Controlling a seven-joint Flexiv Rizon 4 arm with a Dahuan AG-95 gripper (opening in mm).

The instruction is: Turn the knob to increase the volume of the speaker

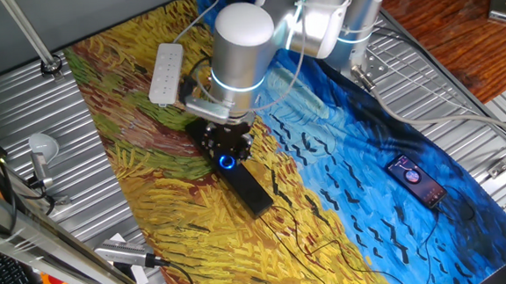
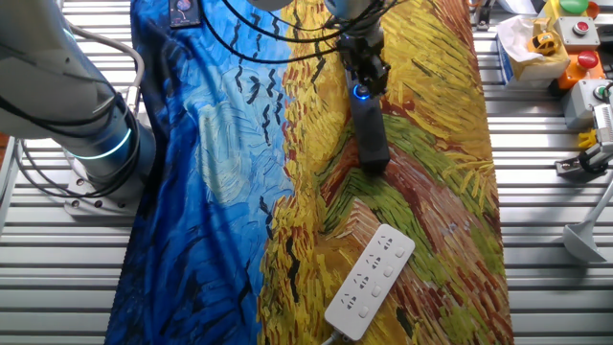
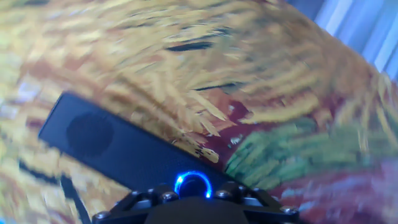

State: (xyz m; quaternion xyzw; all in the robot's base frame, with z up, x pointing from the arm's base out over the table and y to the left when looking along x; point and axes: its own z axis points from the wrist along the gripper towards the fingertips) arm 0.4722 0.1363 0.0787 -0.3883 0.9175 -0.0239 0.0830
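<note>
The speaker point(image 1: 252, 193) is a long black bar lying on the painted cloth. It also shows in the other fixed view point(image 2: 372, 139) and in the hand view point(image 3: 106, 140). The knob point(image 1: 228, 160) glows blue at the bar's middle, and I also see it in the other fixed view point(image 2: 360, 92) and low in the hand view point(image 3: 193, 185). My gripper point(image 1: 227, 151) stands straight over the knob, with its fingers on either side of it and closed against it. It shows in the other fixed view point(image 2: 363, 75) and in the hand view point(image 3: 193, 198). The far half of the bar is partly hidden under the hand.
A white power strip point(image 1: 166, 72) lies on the cloth beyond the speaker and shows in the other fixed view point(image 2: 371, 280). A small black phone point(image 1: 416, 179) with a red-lit screen lies on the blue part. The arm's base point(image 2: 96, 144) stands beside the cloth.
</note>
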